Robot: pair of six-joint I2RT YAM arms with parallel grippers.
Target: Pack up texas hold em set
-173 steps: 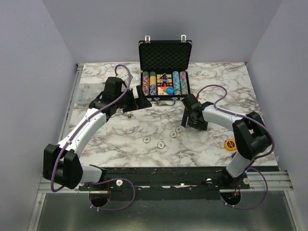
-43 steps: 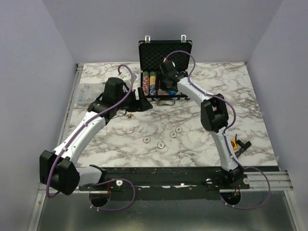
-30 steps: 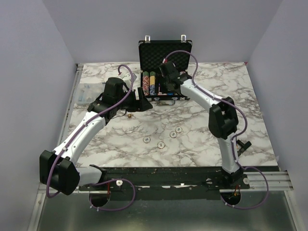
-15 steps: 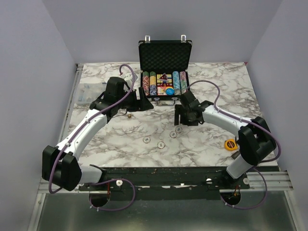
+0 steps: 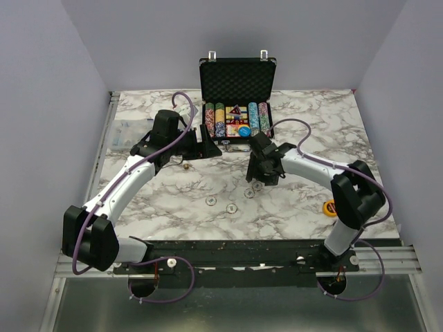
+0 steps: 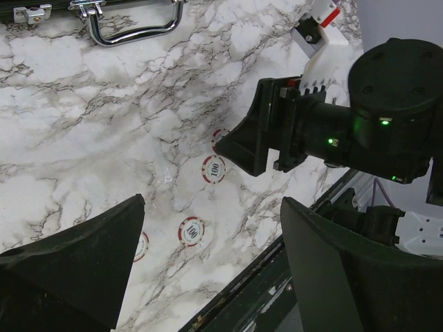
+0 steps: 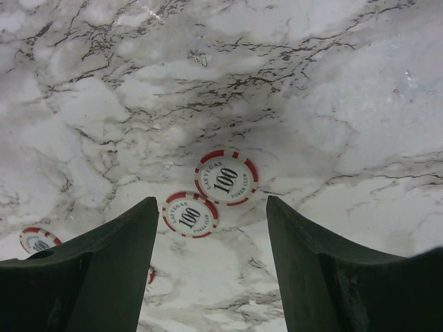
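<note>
— Where is the briefcase (image 5: 237, 77) found?

— It is stood open on the table (image 5: 159, 207), beyond the tips of both pairs of jaws, with its foam-lined lid raised upright. The chip rows (image 5: 219, 119) are packed along its two sides. The red card box (image 5: 232, 128) and a blue disc (image 5: 244, 131) are lodged between them.

— Is anything of the set left outside it?

— Four loose chips (image 7: 225, 178), red and white and marked 100, are laid flat on the marble. Two of them are seen just beyond the fingertips of the right gripper (image 7: 211, 207), in line with the gap, one just beside the other. A third is cut off by one finger (image 7: 90, 277), and little of the fourth is shown.

— How are those jaws held?

— They are spread apart above the chips, and nothing is pinched or touched by them.

— And the left gripper (image 6: 211, 204)?

— Its jaws are likewise spread wide, and nothing is held between them. In its wrist view the chips are seen ahead of the gap, and the right gripper is seen beyond them, off to one side. The case's handle (image 6: 131, 28) is caught at the far edge, well ahead of the fingertips.

— What else is shown?

— A yellow-and-black tape measure (image 5: 331, 206) is laid well behind the right jaws, half hidden by that arm's elbow.
</note>
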